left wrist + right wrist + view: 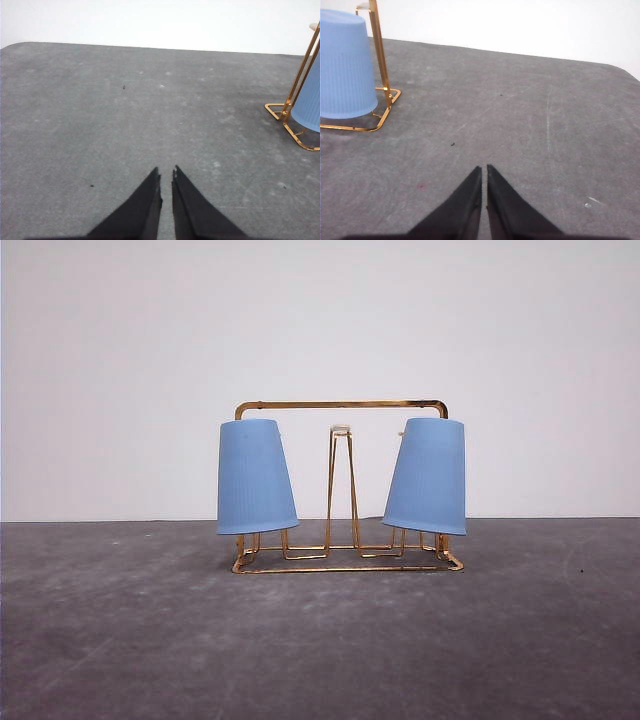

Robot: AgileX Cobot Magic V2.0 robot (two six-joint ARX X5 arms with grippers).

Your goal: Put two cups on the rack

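The left tool (166, 174) is closed, its dark fingertips nearly touching and holding nothing, poised over bare grey surface (125, 125). The right tool (484, 170) is likewise closed and empty above the same surface, well apart from the rack. In the front view the gold wire rack (342, 405) stands on the surface towards the far wall. Both light blue cups hang upside down on its outer prongs: the left cup (255, 477) and the right cup (428, 476), each tilted with its rim inward. Between them rises a narrow white-tipped prong (341, 480), bare.
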